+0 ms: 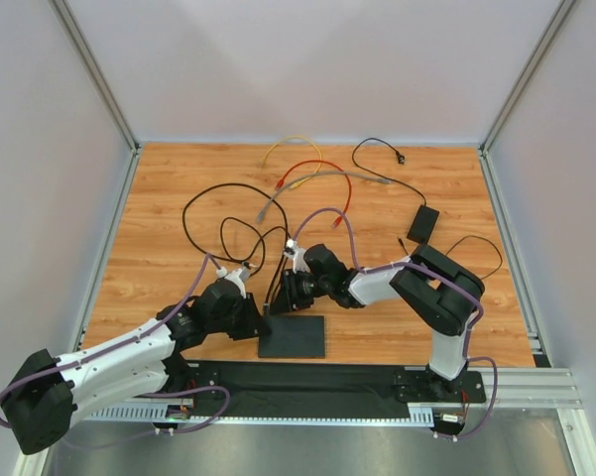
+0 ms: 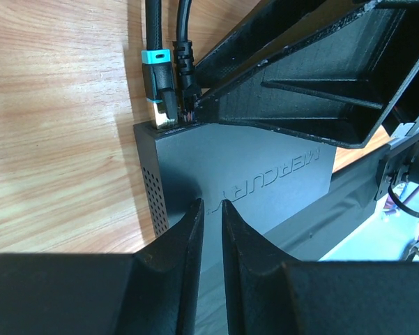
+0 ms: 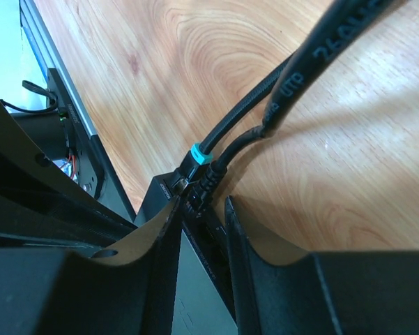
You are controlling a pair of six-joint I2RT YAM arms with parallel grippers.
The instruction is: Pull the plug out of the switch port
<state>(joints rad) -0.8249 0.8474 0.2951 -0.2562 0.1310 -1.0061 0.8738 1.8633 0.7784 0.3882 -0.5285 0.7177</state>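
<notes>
Bright, even light; soft shadows on the table (image 1: pixel 178 198); jaws slightly blurred in wrist views

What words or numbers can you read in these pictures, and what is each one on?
"MERCURY": on top of the switch, upside down in the left wrist view.
"UTP": on the black cable, right wrist view. The print next to it is blurred, perhaps starting "26".
Top view: nothing readable.

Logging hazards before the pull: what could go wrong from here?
The teal plug and black plug sit side by side; the right hand could catch both or the wrong one.
The left hand sits over the switch; if it isn't pinned, the switch may drag along.
</notes>
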